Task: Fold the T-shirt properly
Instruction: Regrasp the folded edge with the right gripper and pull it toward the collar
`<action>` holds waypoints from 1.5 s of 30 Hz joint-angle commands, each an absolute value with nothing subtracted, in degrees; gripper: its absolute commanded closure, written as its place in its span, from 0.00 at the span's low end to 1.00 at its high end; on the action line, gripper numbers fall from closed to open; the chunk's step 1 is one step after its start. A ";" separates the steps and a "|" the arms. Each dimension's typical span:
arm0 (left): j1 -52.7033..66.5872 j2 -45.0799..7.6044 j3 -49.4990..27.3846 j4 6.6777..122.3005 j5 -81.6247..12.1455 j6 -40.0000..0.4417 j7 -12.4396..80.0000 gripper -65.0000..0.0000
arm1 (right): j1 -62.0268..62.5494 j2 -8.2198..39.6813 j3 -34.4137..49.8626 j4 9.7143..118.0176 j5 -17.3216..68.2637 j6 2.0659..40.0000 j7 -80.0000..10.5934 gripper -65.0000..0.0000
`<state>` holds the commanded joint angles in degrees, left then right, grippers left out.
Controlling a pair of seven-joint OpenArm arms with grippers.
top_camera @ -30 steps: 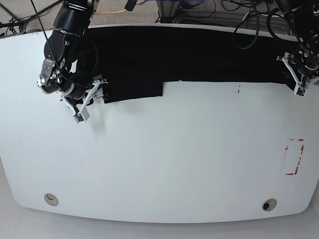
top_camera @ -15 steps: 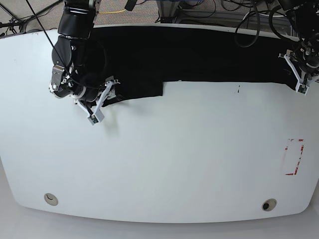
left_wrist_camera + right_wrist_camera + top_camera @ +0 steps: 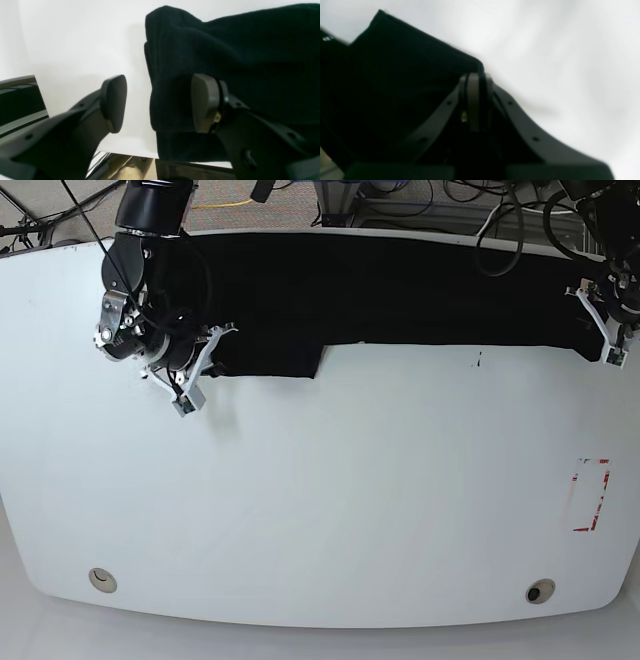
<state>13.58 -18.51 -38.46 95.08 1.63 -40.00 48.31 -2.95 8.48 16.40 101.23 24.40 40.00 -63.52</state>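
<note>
T-shirt: large plain black soft-fabric T-shirt (image 3: 380,290) spread along far edge of the white rounded table (image 3: 330,500); lower flap hangs toward centre-left, approx.
Right gripper (image 3: 476,100): pads pressed together w/ a fold of black cloth pinched between; sits at shirt's left end in base view.
Left gripper (image 3: 157,102): jaws wide apart; one pad over bare table, other over shirt's rolled edge, at the shirt's right end by the table edge.
Table mark: red rectangular outline (image 3: 590,495) near right side, well apart from shirt.
</note>
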 joint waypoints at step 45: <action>14.29 -20.00 -37.93 87.25 1.54 -40.00 48.22 0.42 | -28.35 15.16 30.02 115.56 43.47 40.00 -67.03 0.89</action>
